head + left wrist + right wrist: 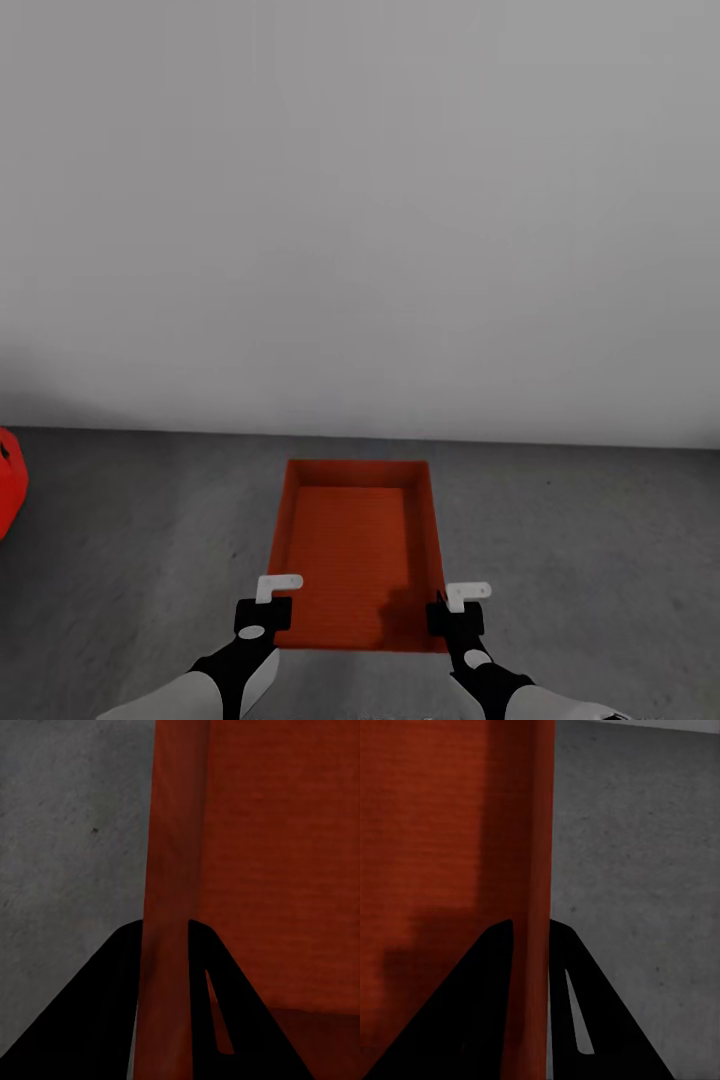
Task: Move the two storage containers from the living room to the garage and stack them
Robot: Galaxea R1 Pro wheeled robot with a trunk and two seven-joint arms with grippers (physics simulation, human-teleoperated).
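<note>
One red-orange open-top storage container (pixel 355 550) lies lengthwise in front of me over the dark grey floor (pixel 580 560) of the garage. I cannot tell whether it rests on the floor or hangs just above it. My left gripper (pixel 268 612) is shut on its left wall near the close corner. In the left wrist view, the left gripper (pixel 165 937) has a dark finger on each side of the thin wall of the container (pixel 270 870). My right gripper (pixel 455 615) grips the right wall the same way. The right wrist view shows this gripper (pixel 531 937) straddling that wall of the container (pixel 442 855). The container is empty.
A plain light grey wall (pixel 360 200) rises just beyond the container's far end. The edge of a red object (pixel 8 495) shows at the far left. Bare concrete floor spreads to both sides of the container.
</note>
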